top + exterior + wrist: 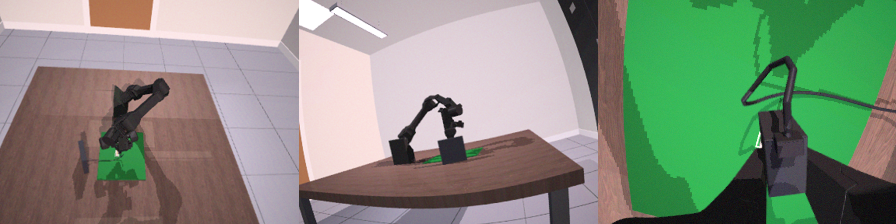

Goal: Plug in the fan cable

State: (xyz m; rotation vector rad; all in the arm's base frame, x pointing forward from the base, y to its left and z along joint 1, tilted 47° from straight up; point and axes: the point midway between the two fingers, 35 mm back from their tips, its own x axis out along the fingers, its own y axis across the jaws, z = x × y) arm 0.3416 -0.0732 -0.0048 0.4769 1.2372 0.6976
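Dark boxy plug (783,163) clamped in gripper (787,192) over flat green board (685,96).

Gripper (780,196) clamped on dark plug (783,159) over green board (685,96), cable (772,79) looping off its far end then running right, white header (758,140) sliver just left of plug.

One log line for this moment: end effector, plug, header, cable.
end effector: shut on plug | header: only a sliver visible beside plug | seating: cannot tell | cable: looped above plug, trailing off board
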